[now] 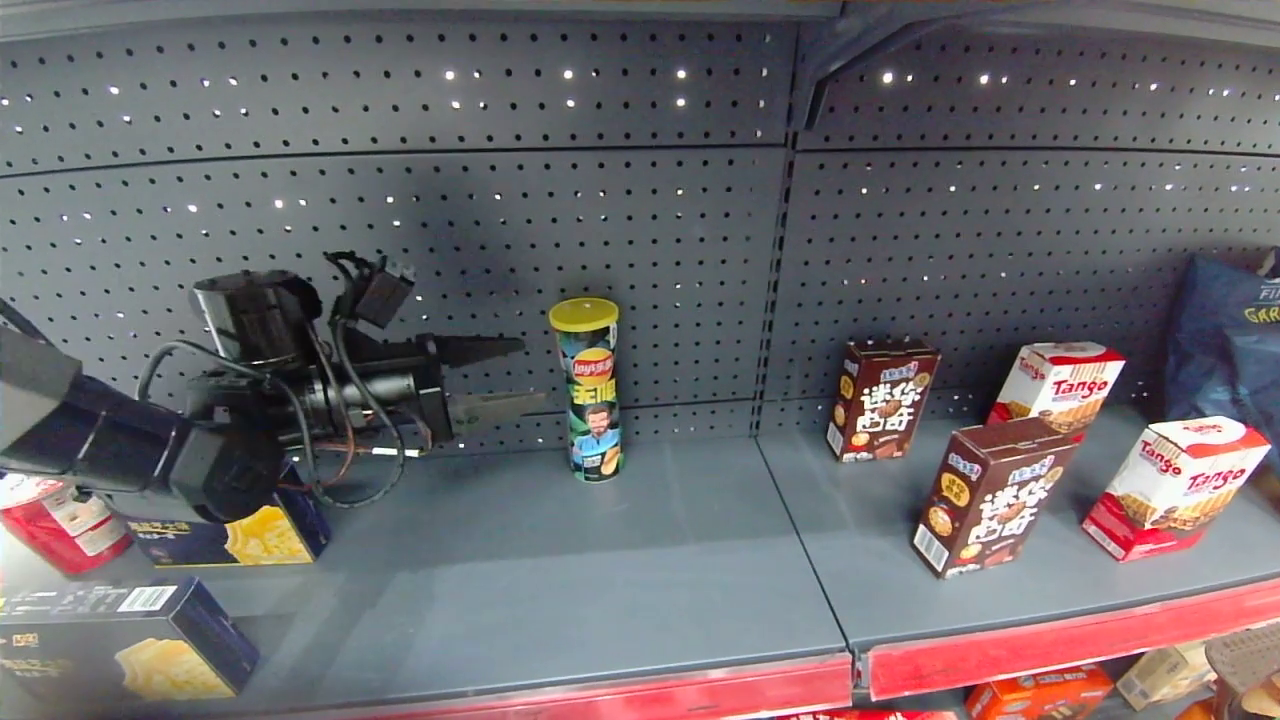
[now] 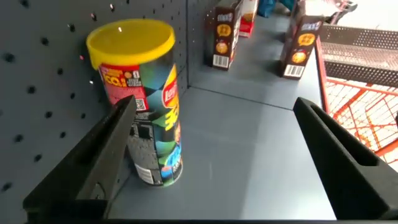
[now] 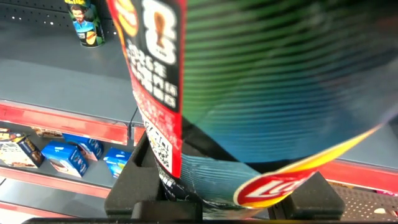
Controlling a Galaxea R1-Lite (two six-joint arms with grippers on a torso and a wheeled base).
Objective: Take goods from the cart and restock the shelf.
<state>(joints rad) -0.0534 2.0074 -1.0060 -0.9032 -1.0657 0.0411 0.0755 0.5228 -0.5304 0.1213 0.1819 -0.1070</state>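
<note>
Head view: left gripper [image 1: 520, 375] hangs released, jaws spread, just beside the upright chip can [image 1: 593, 400] at the back of the shelf [image 1: 560, 570]. That can looks placed.

Right wrist view: right gripper [image 3: 217, 190] clenched round a second chip can [image 3: 267, 93], out in front of the shelf edge.

Likely next: stand it upright beside the first, short of the brown box [image 1: 880, 400].

Frame edges crop the near chip can [image 3: 261, 93] and blue bag [image 1: 1235, 340].
</note>
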